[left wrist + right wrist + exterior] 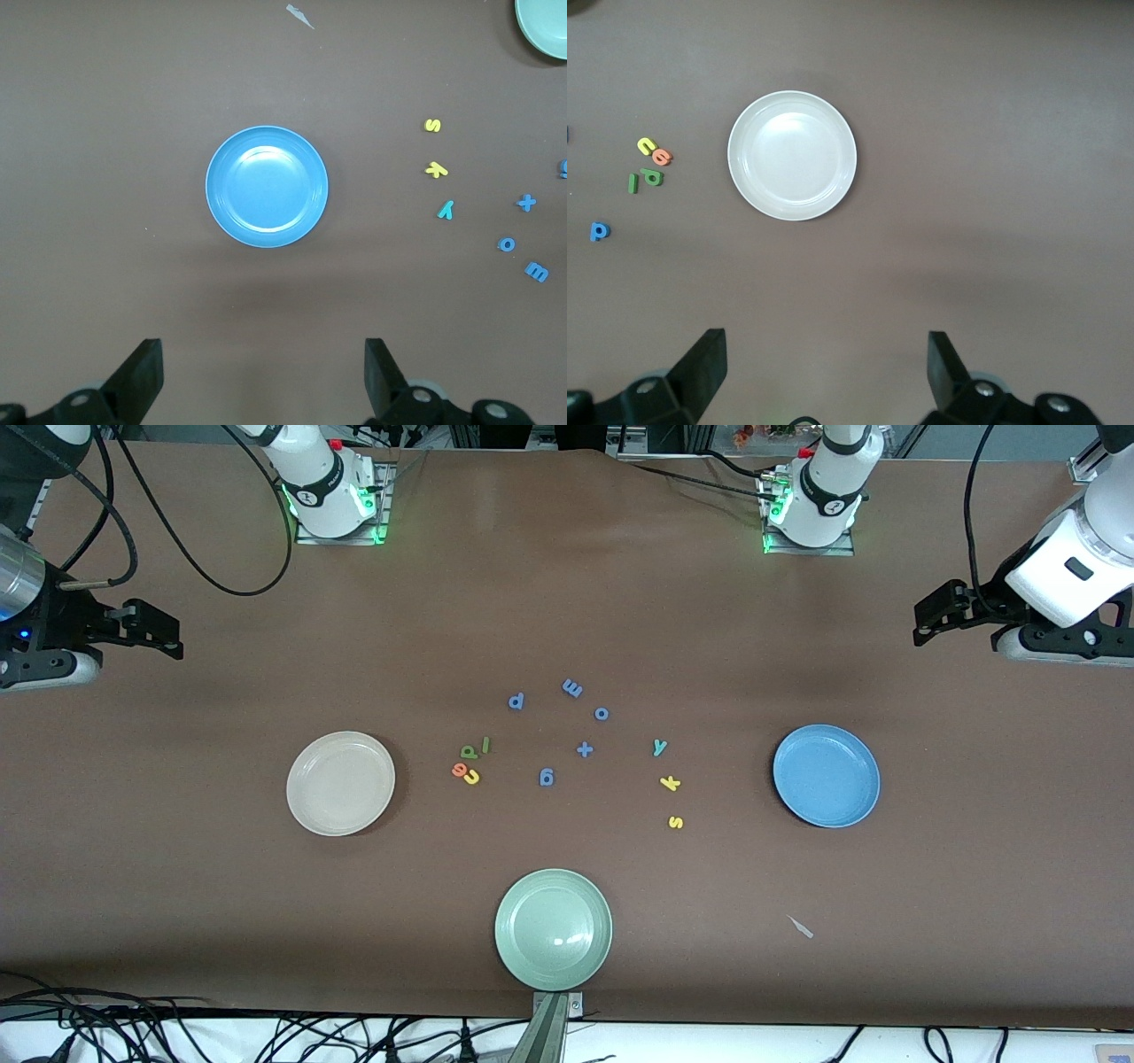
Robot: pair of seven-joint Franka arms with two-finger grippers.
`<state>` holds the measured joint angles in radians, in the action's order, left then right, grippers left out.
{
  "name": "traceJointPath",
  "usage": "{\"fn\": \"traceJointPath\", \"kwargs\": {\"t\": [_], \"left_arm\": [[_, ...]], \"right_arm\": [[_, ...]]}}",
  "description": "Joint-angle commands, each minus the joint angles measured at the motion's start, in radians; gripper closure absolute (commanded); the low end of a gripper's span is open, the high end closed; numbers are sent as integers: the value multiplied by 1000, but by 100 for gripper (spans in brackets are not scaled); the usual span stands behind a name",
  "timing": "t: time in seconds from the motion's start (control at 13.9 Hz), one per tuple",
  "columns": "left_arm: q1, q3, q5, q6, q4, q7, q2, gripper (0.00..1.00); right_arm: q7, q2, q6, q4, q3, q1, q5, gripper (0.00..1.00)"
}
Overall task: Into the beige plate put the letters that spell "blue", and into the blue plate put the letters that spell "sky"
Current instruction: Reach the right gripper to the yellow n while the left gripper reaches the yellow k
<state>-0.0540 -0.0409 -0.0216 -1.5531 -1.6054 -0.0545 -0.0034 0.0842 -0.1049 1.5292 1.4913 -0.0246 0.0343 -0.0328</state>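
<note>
While all three plates sit bare, the left claw [259, 376] and right claw [824, 372] hang released above the table

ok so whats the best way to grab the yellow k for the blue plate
Probably straight down from above with the left gripper, which is open and nearer that end. The yellow k lies flat and clear of the teal y and yellow s, so close the fingers across its straight stem; its thinness leaves little edge to pinch. Then carry it to the blue plate.
</note>
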Motion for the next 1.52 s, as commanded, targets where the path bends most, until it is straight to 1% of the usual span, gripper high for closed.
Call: {"fn": "traceJointPath", "kwargs": {"t": [0.0,0.29,0.43,0.58,0.72,0.87,1.01,1.08,1.23,1.3,1.44], "left_arm": [[0,-2,25,14,10,18,-6,0],[0,-2,23,14,10,15,-4,0],[-7,-5,17,14,12,13,28,0],[-30,-14,23,14,12,13,90,0],[-61,-22,23,13,12,18,144,0],[-95,-31,14,5,27,5,258,0],[-139,-33,19,-1,70,-11,359,0],[-171,-33,20,-31,84,-54,412,0],[-207,-33,20,-148,88,-231,483,0],[-216,-34,13,-198,88,-333,512,0],[-248,-36,11,-283,88,-517,577,0]], "right_arm": [[-7,8,12,-2,-1,-11,14,0],[11,2,16,0,-6,-2,5,0],[3,-9,19,0,-15,18,10,0],[-7,-47,26,-2,-15,58,16,1],[-44,-88,83,-2,-15,108,42,1],[-141,-151,136,-2,-14,177,47,1],[-231,-203,230,10,-12,228,50,1],[-280,-229,262,29,-14,242,51,1],[-326,-278,372,67,-17,278,83,1],[-336,-301,435,87,-20,294,85,1],[-359,-350,531,113,-61,300,83,1]]}}
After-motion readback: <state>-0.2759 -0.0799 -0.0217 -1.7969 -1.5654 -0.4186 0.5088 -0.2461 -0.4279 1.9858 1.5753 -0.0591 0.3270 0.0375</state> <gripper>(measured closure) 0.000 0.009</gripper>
